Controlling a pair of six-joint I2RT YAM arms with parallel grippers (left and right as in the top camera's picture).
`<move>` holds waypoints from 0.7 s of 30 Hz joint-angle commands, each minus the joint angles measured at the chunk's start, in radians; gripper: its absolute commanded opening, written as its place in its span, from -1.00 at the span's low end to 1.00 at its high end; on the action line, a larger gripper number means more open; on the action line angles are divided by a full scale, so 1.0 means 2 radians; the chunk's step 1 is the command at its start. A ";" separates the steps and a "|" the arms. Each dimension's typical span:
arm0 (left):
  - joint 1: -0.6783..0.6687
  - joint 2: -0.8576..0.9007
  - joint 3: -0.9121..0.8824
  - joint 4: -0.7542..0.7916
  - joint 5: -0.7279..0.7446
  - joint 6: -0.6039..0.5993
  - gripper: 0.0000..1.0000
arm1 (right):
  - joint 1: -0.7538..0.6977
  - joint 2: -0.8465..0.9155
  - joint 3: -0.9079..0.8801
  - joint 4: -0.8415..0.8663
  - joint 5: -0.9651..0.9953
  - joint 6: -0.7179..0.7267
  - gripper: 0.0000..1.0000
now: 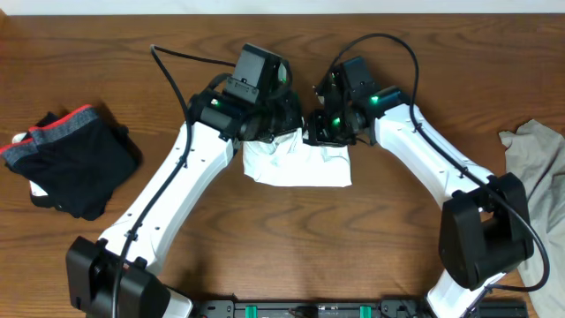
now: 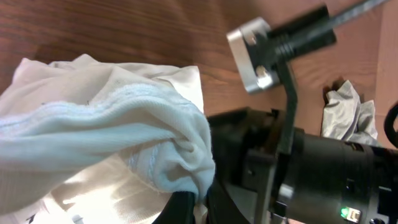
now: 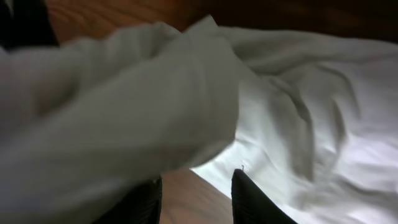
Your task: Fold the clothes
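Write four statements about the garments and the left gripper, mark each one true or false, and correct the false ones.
1. The white garment lies near the middle of the table. True.
2. The left gripper is open and clear of all cloth. False: it is shut on a bunch of the white garment.
3. A dark garment with a red-and-grey band lies at the table's left end. True.
4. The grey garment is stacked on the white garment. False: it lies apart from it, at the table's right edge.
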 commanded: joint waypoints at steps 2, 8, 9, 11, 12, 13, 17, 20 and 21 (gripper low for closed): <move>-0.012 0.004 0.006 0.000 -0.004 -0.004 -0.87 | 0.004 0.002 0.005 0.016 -0.004 0.039 -0.29; -0.014 0.004 0.006 -0.006 -0.004 -0.004 -0.87 | 0.004 0.002 0.005 0.026 0.065 0.068 -0.30; -0.014 0.004 0.006 -0.009 -0.004 -0.004 -0.87 | 0.004 0.002 0.005 0.030 0.073 0.069 -0.30; -0.014 0.004 0.006 -0.014 -0.004 -0.004 -0.87 | 0.004 0.002 0.005 0.042 0.085 0.069 -0.30; -0.014 0.004 0.006 -0.017 -0.004 -0.004 -0.87 | 0.004 0.002 0.005 0.048 0.090 0.069 -0.30; -0.014 0.004 0.006 -0.019 -0.004 -0.004 -0.87 | 0.004 0.002 0.005 0.056 0.096 0.069 -0.30; -0.015 0.004 0.006 -0.027 -0.004 -0.004 -0.87 | 0.004 0.002 0.005 0.091 0.102 0.072 -0.27; -0.015 0.004 0.006 -0.026 -0.004 -0.004 -0.85 | 0.004 0.002 0.005 0.102 0.102 0.080 -0.26; -0.015 0.004 0.006 -0.026 -0.004 -0.004 -0.85 | 0.004 0.002 0.005 0.105 0.102 0.082 -0.26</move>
